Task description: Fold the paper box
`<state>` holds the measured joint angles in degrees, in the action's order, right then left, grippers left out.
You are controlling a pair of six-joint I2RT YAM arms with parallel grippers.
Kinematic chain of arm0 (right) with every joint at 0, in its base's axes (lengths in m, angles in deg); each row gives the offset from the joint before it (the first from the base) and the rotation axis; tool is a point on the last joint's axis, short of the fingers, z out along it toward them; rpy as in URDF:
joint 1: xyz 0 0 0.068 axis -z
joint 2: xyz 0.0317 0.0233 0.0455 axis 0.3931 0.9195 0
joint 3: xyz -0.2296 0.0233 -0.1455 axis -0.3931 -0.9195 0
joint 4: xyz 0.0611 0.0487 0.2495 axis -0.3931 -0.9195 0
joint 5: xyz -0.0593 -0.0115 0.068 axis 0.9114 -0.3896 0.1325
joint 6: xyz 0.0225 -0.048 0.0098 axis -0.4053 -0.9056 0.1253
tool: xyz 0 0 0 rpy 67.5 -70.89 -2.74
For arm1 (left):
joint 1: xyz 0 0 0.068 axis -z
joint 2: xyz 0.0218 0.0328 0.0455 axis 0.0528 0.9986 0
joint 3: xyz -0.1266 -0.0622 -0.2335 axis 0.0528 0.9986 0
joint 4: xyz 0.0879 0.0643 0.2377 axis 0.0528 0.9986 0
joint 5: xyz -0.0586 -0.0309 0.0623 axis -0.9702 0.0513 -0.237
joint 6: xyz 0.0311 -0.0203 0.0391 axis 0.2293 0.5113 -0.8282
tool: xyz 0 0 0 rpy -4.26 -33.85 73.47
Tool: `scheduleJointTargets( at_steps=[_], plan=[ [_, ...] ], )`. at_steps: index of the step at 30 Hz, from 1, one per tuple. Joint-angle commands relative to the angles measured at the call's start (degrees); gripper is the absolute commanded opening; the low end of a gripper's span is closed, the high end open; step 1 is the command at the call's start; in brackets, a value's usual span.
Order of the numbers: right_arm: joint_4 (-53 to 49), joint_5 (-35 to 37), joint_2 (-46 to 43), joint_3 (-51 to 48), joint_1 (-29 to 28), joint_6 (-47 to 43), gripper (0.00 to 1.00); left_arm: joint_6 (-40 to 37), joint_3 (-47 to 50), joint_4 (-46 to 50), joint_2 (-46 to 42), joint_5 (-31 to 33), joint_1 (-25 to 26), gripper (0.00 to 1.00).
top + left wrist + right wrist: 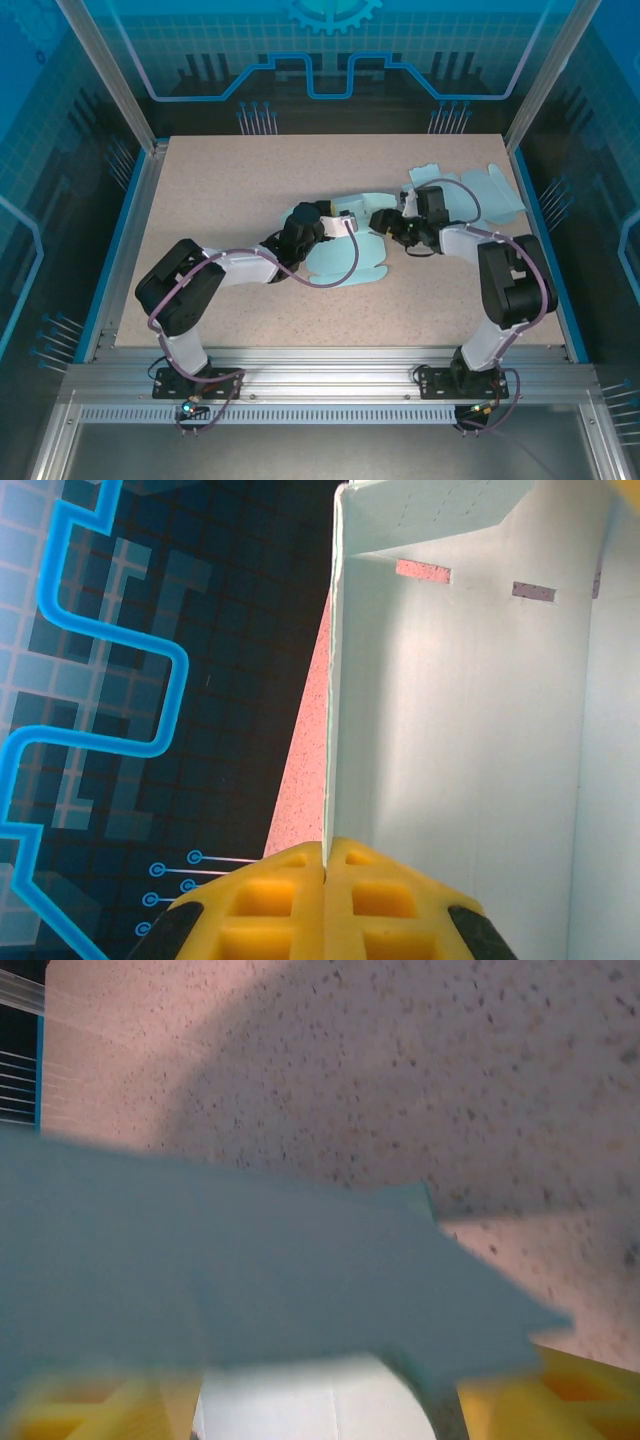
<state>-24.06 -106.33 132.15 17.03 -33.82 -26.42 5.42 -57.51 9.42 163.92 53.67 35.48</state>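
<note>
The light blue paper box (345,258) lies partly folded at the middle of the table, with both grippers meeting over its far side. My left gripper (342,224) comes in from the left. In the left wrist view its yellow fingers (285,900) are shut on the edge of an upright box wall (335,680), and the box's pale inside (470,740) spreads to the right. My right gripper (393,226) reaches in from the right. Its yellow fingers (585,1390) stand wide apart and open, with a blurred blue flap (260,1270) lying across them.
A second flat blue paper blank (485,190) lies at the back right of the speckled table (220,190). Blue rails edge the table left and right, with an aluminium frame along the near side.
</note>
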Motion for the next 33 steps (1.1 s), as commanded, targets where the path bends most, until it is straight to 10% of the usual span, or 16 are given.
scheduleJointTargets(
  at_steps=[1,33],
  plan=[
    [1.23,0.08,2.66,3.52,0.73,1.31,0.65,1.64,0.96,-0.59,-1.45,-1.17,-0.35,0.00],
    [1.32,-3.56,8.83,6.31,-0.07,2.53,0.63,0.26,-0.01,-2.73,0.65,1.55,-0.33,0.00]
  ],
)
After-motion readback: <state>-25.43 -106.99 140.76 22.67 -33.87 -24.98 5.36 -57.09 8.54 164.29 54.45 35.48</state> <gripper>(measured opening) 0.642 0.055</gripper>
